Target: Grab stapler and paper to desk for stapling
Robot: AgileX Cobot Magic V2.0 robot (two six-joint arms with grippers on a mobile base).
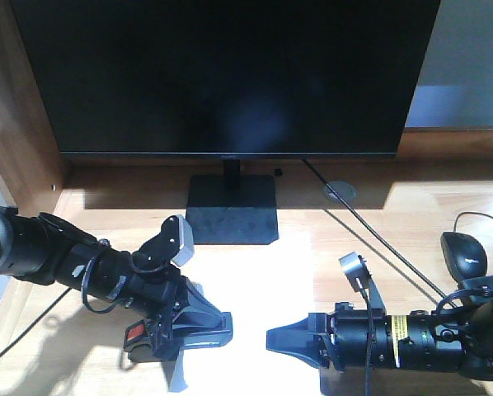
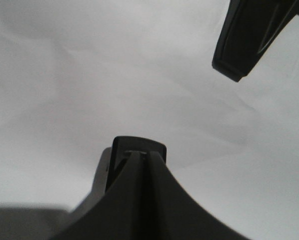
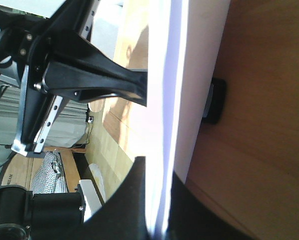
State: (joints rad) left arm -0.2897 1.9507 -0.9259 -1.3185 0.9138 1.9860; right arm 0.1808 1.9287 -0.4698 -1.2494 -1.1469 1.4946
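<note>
The black stapler (image 1: 139,338), with a red patch at its near end, is in my left gripper (image 1: 226,326), low over the desk (image 1: 378,214). In the left wrist view my left gripper (image 2: 142,152) is shut, with the stapler's (image 2: 139,144) black end at its tips over the white paper (image 2: 114,75). The paper (image 1: 255,289) looks washed out by sun. My right gripper (image 1: 271,338) faces left; its jaws (image 3: 157,167) are shut on the paper's (image 3: 189,75) edge. A small black part shows below the sheet; I cannot tell what it is.
A black monitor (image 1: 230,74) on a square stand (image 1: 230,210) fills the back. A black mouse (image 1: 465,252) lies at the right, with its cable (image 1: 370,239) curving off to the right. A wooden side panel (image 1: 16,107) borders the left.
</note>
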